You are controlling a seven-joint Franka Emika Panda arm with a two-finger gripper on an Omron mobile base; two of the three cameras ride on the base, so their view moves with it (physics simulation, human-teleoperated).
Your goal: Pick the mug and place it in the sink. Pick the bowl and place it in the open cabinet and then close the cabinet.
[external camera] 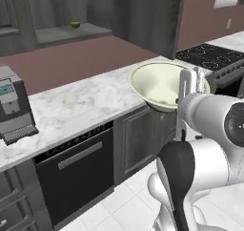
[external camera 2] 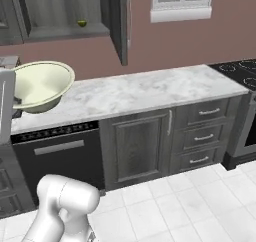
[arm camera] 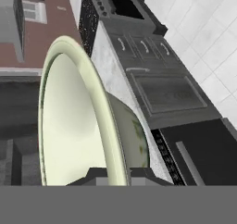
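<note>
Marble counter point(external camera 2: 150, 91), pincer-gripped bowl point(external camera 2: 37, 83) above

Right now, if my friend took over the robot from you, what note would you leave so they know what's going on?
Gripper: shut on the rim of the bowl, holding it up in the air, about level, beside the marble counter.
Cabinet: on the wall above the counter, door open. A small green thing sits on its shelf; too small to name.
Mug and sink: can't be judged from here.
Done: bowl picked up.
Left: lift the bowl onto the cabinet shelf, let go, then swing the door shut.
</note>
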